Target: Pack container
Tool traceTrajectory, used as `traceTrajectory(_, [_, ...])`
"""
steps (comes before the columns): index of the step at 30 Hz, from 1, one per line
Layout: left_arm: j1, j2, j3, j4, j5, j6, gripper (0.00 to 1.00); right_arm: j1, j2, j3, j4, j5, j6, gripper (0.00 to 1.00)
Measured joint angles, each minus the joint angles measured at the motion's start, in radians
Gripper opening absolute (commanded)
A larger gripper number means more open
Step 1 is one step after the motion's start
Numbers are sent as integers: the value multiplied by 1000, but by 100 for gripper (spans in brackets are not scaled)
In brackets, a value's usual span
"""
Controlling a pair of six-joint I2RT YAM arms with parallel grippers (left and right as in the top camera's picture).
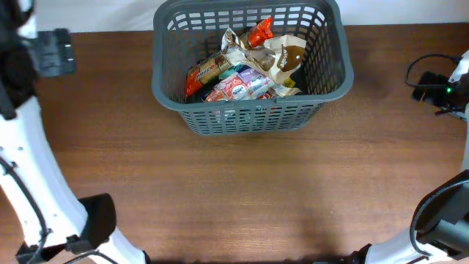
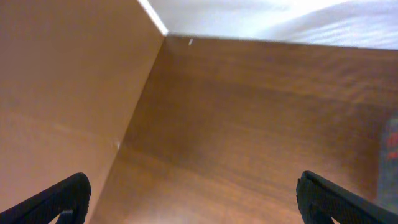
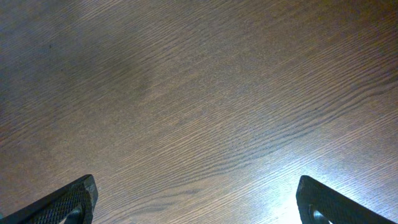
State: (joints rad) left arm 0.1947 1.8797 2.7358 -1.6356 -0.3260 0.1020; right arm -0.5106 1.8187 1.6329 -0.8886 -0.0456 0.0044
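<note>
The container is a large dark grey slotted basket at the back middle of the table in the overhead view. Several food packets lie piled inside it, among them an orange-red one and a brown-and-white one. My left gripper is open and empty over bare wood near the table's left edge; a blurred sliver of the container shows at that view's right edge. My right gripper is open and empty over bare wood. In the overhead view the left arm sits at far left and the right arm at far right, both apart from the container.
The brown wooden table fills the overhead view. A white backdrop runs behind its far edge. The arm bases stand at the front left and front right corners.
</note>
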Motion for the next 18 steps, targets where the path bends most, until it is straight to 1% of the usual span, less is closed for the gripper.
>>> traceTrajectory(3, [74, 8, -10, -3, 32, -9, 99, 0, 0, 0, 0, 0, 0, 99])
traceTrajectory(6, [118, 10, -11, -3, 46, -14, 99, 0, 0, 0, 0, 0, 0, 99])
traceTrajectory(18, [122, 9, -11, -4, 68, -17, 99, 3, 0, 0, 0, 0, 0, 99])
